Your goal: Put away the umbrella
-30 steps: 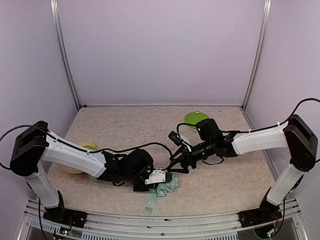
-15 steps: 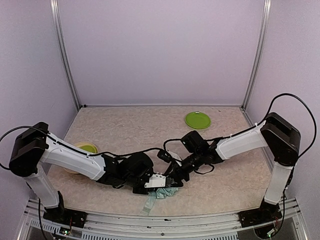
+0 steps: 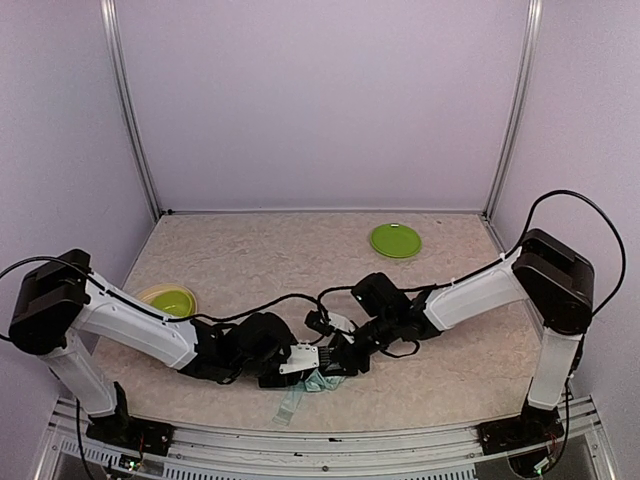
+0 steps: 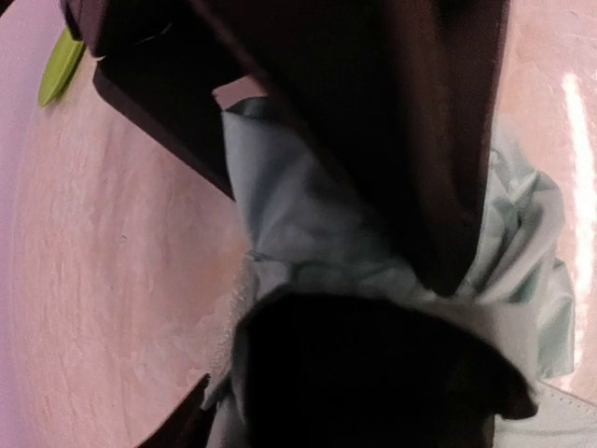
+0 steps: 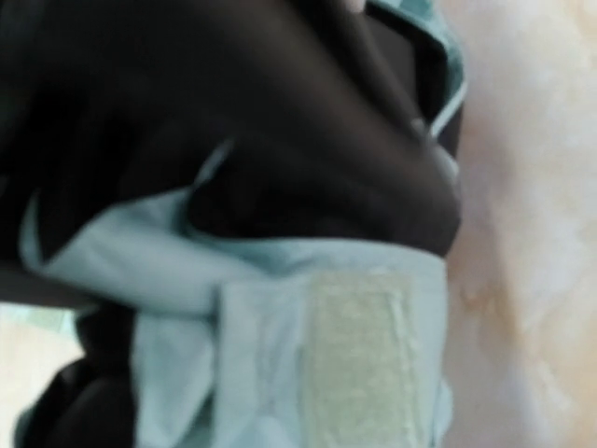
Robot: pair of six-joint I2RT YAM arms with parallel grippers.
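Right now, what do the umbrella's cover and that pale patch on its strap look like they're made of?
The umbrella: thin woven fabric, probably nylon or polyester, pale mint with a slight sheen; it creases and bunches softly. The strap patch: a matte, fuzzy cream rectangle, probably hook-and-loop fastener.

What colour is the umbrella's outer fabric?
The umbrella is pale mint green, clearest in the left wrist view.

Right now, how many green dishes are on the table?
2. A green plate lies at the back right; a green bowl sits at the left, beside the left arm.
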